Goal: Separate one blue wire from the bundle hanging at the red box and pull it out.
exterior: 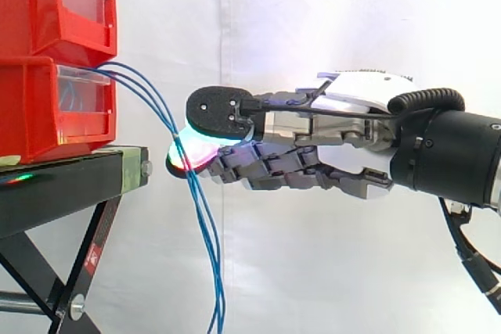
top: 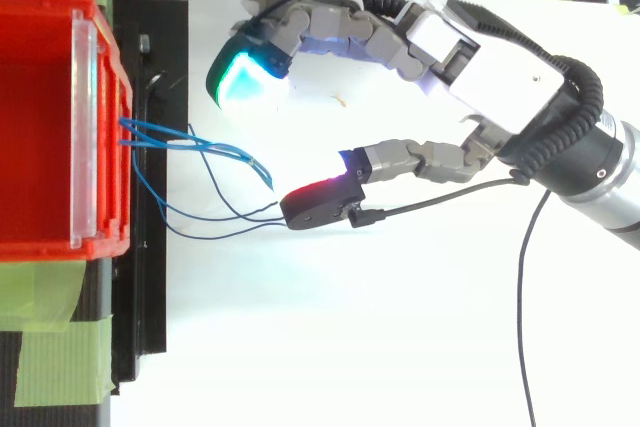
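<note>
Robot hand (top: 495,62) is spread, we judge, to bracket the blue wires (exterior: 205,232); they hang from the red box (exterior: 47,107), just in front of its fingertips (top: 245,77), touching neither pad.

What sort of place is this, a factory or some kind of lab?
Most likely a robotics test lab, not a factory: a plain white curtain hangs behind, red bins sit on a black stand, and a robot hand reaches at loose blue wires.

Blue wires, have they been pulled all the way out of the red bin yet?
No, in the top view the blue wires run into the front of the red bin.
</note>
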Controlling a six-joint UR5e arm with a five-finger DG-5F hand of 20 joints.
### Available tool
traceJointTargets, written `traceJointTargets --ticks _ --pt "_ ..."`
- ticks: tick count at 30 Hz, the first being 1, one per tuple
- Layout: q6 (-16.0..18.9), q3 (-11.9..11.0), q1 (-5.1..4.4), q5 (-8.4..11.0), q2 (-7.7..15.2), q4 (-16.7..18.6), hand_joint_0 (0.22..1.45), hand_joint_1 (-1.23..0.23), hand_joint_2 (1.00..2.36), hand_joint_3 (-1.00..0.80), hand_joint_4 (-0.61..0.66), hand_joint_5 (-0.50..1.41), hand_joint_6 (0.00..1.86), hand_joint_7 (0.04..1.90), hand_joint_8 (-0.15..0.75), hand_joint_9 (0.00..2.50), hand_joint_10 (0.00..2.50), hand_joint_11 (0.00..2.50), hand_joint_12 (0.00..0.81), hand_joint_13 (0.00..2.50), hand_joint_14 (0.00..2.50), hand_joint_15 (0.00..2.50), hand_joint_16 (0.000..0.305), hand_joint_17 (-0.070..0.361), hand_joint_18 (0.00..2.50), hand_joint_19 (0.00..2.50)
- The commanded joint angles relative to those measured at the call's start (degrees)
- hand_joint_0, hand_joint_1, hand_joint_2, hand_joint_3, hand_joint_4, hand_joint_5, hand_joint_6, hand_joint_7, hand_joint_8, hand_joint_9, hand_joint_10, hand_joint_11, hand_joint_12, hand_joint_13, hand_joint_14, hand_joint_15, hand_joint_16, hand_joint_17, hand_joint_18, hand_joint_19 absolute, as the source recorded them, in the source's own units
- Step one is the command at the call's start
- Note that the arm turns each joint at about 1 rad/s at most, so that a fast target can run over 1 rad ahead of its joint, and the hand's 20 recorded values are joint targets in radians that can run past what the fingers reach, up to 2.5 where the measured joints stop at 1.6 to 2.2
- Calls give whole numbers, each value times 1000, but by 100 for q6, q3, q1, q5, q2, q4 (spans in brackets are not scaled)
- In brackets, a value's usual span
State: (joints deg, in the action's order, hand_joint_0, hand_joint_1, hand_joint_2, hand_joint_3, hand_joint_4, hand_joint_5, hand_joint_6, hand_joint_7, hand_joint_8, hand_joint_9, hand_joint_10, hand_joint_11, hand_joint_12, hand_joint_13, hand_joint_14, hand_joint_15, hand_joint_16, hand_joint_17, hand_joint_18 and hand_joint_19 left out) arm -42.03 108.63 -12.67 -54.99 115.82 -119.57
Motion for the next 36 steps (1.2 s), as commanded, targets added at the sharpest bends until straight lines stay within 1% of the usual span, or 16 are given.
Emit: traceJointTargets --ticks 1,4,7,8,9,10,11,12,14,16,19,22,31,33,35,36 --pt "-16 0 -25 -3 2 30 552 -702 1000 -500 276 -151 502 1096 273 503 5 183 342 298 5 156 54 122 124 196" --pt "-104 0 -52 -3 10 48 547 -690 1000 -500 282 -152 503 1078 275 503 4 178 343 299 6 156 54 122 125 203" --pt "-139 0 -78 -12 133 57 545 -684 1000 -500 285 -152 503 1066 275 505 5 184 344 299 7 152 54 122 125 199" --pt "-104 -17 -78 -20 265 83 546 -683 1000 -500 284 -152 503 1066 275 506 4 184 344 299 5 156 54 122 125 205" --pt "10 -53 -78 -20 388 162 546 -683 1000 -500 284 -153 503 1066 275 505 5 184 344 299 5 152 54 122 124 203" --pt "72 -88 -78 -20 450 197 546 -683 1000 -500 291 -152 503 1066 274 506 5 177 344 300 5 156 54 122 125 203" --pt "72 -88 -78 -20 450 197 546 -680 1000 -500 287 -153 503 1066 276 506 5 176 344 300 6 153 54 122 125 201" --pt "291 -149 -78 -20 494 232 546 -680 1000 -500 287 -153 503 1065 276 506 5 176 344 300 7 152 54 122 125 205" --pt "485 -202 -78 -3 494 215 546 -680 1000 -500 287 -153 503 1066 275 506 5 184 344 301 5 153 54 122 124 204" --pt "555 -228 -78 -12 494 171 546 -679 1000 -500 292 -153 503 1066 275 506 6 184 345 303 6 157 54 122 124 204" --pt "696 -316 -78 -12 494 4 547 -677 1000 -500 290 -152 503 1070 276 507 5 179 345 304 5 154 54 122 128 204" --pt "775 -351 -78 -20 494 -137 546 -676 1000 -500 286 -152 503 1066 276 507 4 176 346 307 6 157 54 122 127 203" --pt "995 -351 -78 -29 485 -163 545 -667 1000 -500 286 -152 503 1066 275 508 5 185 346 309 5 159 54 122 128 211" --pt "1021 -351 -69 -47 485 -172 544 -659 1000 -500 286 -152 503 1066 275 507 5 184 347 310 6 162 54 121 129 210" --pt "1074 -351 -60 -143 485 -181 543 -655 1000 -500 288 -152 503 1061 276 506 5 184 348 313 5 167 54 121 129 214" --pt "1109 -351 -34 -222 485 -181 543 -655 1000 -500 291 -152 503 1056 276 505 5 184 348 313 5 159 54 122 129 218"
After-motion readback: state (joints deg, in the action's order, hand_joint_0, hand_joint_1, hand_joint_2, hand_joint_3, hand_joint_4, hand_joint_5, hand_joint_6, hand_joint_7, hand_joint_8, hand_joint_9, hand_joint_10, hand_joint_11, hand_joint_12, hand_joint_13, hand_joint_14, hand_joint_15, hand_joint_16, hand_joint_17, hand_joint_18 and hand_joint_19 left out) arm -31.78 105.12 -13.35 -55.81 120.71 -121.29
